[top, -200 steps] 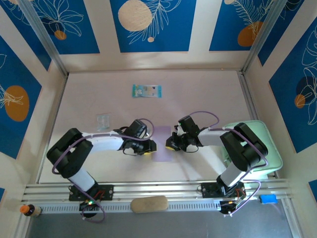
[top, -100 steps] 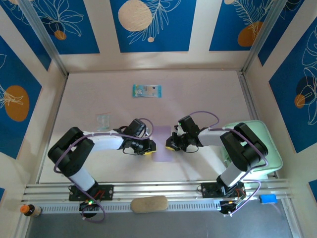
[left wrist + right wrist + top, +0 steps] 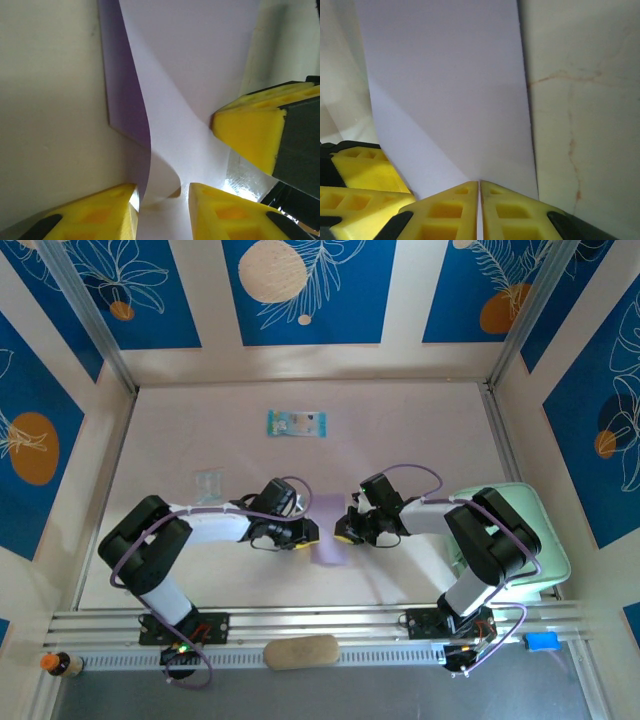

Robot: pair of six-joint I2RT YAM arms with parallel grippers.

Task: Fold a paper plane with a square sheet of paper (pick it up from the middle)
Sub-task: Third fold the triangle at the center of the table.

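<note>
**Item:** square sheet of paper, pale lilac, partly folded.
**Location:** on the table, front middle, directly between the two grippers. From overhead it is read as a narrow strip. Its long axis runs from the near edge toward the far wall, square across the line joining the grippers.

**Item:** right gripper, set against the sheet's right edge.
**State:** in its wrist view the fingers are seen pressed together to a hairline seam. The paper runs down under that seam, so the sheet is judged to be pressed flat to the table and anchored there.

**Item:** left gripper, set against the sheet's left edge.
**State:** in its wrist view the jaws are seen apart. A raised, curled flap of the sheet stands in the gap (contact with either pad cannot be made out).

**Governing relation:** the sheet is flanked at equal nearness, with the left arm on its left and the right arm on its right. The flap lies straight ahead of the left gripper and rises toward it.

**Next move (judged):** it is assigned to the left arm. The flap is to be closed upon and carried across the long axis toward the anchored edge, so that the crease is laid parallel to that axis.

**Risk noted:** thin paper is likely to be buckled if the flap is pushed rather than gripped.
</note>
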